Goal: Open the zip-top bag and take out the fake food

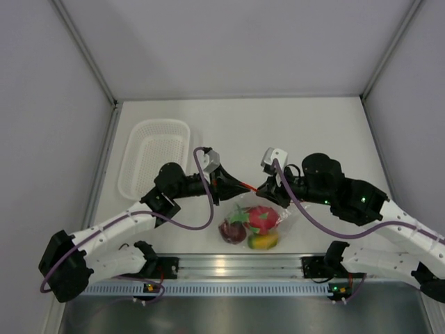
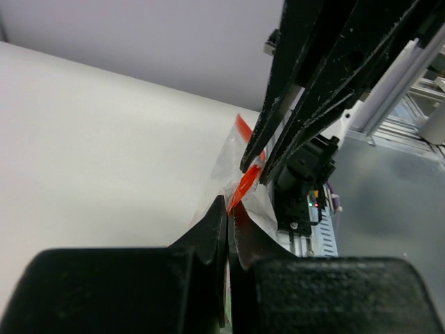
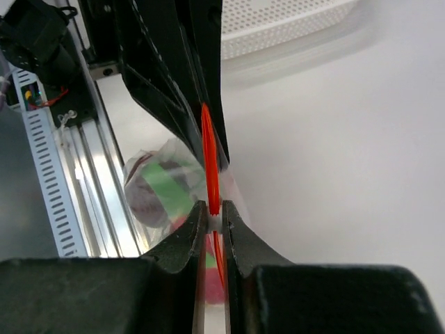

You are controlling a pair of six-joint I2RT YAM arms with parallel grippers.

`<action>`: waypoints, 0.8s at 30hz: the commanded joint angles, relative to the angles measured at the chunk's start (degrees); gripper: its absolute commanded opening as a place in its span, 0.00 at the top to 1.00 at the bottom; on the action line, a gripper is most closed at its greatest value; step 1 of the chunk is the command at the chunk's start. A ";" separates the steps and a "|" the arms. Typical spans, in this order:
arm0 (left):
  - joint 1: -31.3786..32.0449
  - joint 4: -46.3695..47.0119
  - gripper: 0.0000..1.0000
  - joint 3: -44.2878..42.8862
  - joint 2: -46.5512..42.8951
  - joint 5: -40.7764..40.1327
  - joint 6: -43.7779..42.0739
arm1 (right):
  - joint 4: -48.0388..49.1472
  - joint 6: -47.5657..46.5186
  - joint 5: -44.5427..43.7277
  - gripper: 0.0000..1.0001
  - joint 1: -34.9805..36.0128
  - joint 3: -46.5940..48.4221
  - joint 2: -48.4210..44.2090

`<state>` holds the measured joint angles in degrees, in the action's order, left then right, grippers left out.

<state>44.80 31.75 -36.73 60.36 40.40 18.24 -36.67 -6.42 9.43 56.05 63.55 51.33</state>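
The zip-top bag point(image 1: 259, 217) is held up between both grippers, part of its orange-red zip strip point(image 1: 246, 185) stretched between them. Inside hang a red fruit with green leaves point(image 1: 260, 218), a dark maroon one point(image 1: 233, 232) and a yellow-orange one point(image 1: 263, 241). My left gripper point(image 1: 231, 182) is shut on the left end of the strip point(image 2: 245, 186). My right gripper point(image 1: 260, 188) is shut on the strip close to the left one. The bag point(image 3: 167, 188) with the maroon fruit point(image 3: 144, 197) shows behind the right fingers. The bag point(image 2: 229, 156) also shows in the left wrist view.
A white perforated basket point(image 1: 154, 157) stands at the back left and also shows in the right wrist view point(image 3: 278, 24). The aluminium rail point(image 1: 236, 264) with the arm bases runs along the near edge, just below the hanging bag.
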 commanded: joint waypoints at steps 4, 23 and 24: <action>-0.06 6.66 1.00 1.57 -4.81 -16.83 -1.10 | -5.51 4.83 -13.45 1.00 -0.77 -4.22 -5.45; -0.15 0.78 1.00 0.61 -3.06 -42.06 3.73 | -19.58 10.63 -17.52 0.99 -0.77 -0.71 -10.82; -0.15 0.42 1.00 0.52 -3.05 -43.03 3.65 | -20.02 10.55 -17.60 1.00 -0.77 -0.45 -10.47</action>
<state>44.99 28.73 -34.11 57.43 1.54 21.32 -54.43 3.29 -8.93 56.01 59.81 40.75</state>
